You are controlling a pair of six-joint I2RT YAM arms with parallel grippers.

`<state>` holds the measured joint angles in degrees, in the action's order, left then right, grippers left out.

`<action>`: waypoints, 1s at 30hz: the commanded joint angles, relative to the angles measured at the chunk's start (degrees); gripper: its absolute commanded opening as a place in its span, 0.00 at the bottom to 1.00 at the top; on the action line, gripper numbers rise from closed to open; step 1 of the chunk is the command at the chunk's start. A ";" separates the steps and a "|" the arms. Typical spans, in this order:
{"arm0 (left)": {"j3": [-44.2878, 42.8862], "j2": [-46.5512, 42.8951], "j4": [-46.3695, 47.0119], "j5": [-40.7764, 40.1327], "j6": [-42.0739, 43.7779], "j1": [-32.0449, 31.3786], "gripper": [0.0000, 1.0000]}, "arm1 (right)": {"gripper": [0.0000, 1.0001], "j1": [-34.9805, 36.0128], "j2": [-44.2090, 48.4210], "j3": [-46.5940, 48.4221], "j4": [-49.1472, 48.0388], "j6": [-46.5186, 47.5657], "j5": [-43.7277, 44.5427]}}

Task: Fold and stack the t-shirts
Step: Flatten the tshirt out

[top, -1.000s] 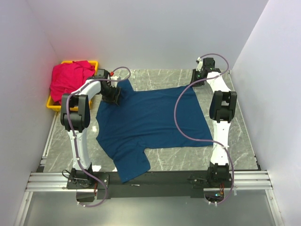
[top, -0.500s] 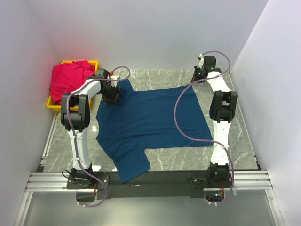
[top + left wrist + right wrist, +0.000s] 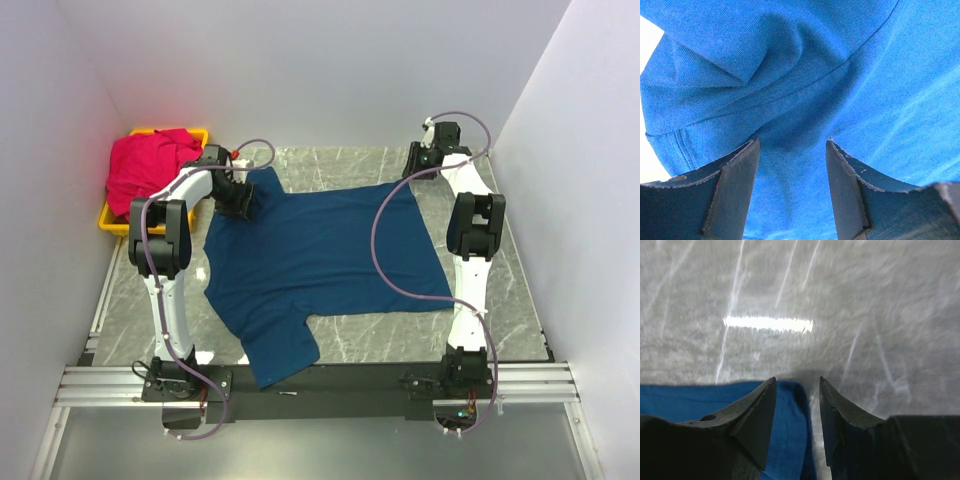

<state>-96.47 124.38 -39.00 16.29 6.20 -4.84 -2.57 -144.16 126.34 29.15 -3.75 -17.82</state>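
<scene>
the navy blue t-shirt (image 3: 320, 260) lies spread out flat in the middle of the marble table (image 3: 500, 300), turned sideways: its hem runs along the right side, and one sleeve points toward the far left corner while the other reaches the near edge, its tip lying over the dark rail (image 3: 350, 378) between the arm bases. the red-pink t-shirt (image 3: 150, 165) sits crumpled in a heap in the yellow bin (image 3: 112, 222) at the far left, well apart from the blue one.

the left arm (image 3: 165, 240) bends over the far left sleeve, its jaws down on the cloth where sleeve meets shoulder. in the left wrist view the two dark fingers (image 3: 730, 190) stand apart with blue fabric filling the gap between them; a soft fold is bunched up just ahead of the tips, and a stitched seam curves across it. the jaws are open, not pinched on the cloth.

the right arm (image 3: 470, 225) reaches to the far right corner of the hem. its wrist view shows the fingers (image 3: 755, 415) parted by a narrower gap, the corner of the blue cloth lying in that gap and under the left finger, bare grey marble beyond. these jaws are open too.
</scene>
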 commanded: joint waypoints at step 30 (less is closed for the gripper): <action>-2.32 2.80 -0.46 -1.62 0.13 1.59 0.62 | 0.00 -1.65 1.95 2.07 -6.29 -2.23 3.41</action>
<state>-97.56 125.14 -39.05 16.51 6.22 -4.29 -3.73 -144.14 126.10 26.24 -6.11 -18.22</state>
